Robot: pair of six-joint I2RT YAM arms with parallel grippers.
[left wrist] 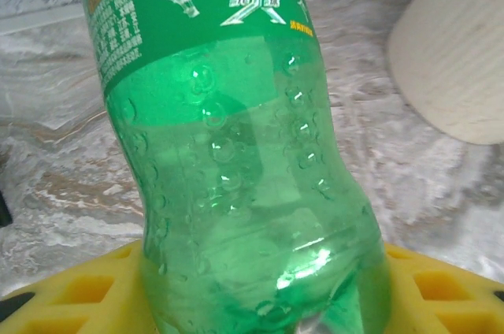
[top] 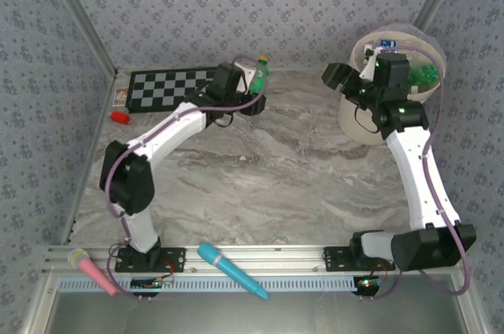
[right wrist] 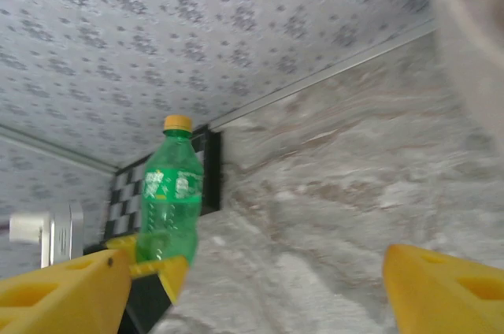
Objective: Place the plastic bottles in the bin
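Worktop: grey marbled surface [top: 299,168], with patterned wallpaper walls on three sides.
Left tool: [left wrist: 256,302] closed on the green bottle [left wrist: 236,153]; a yellow finger presses on each side of its lower body.
Green bottle: clear green plastic with a green label and an orange cap, at the far middle of the worktop, just beside the checkerboard [top: 169,86].
Right tool: [right wrist: 252,295] open; its yellow fingers are spread wide with nothing between them, and it sits at the bin's left rim.
Bin: [top: 350,121] pale, round and tall, in the far right corner, well apart from the green bottle.
Bottles in bin: green plastic [top: 425,76] and a blue label [top: 386,41] show inside.
Near edge: teal microphone [top: 232,269] and pink microphone [top: 93,269] lie on the rail by the arm bases.
Left side: small red block [top: 120,116] lies near the checkerboard.
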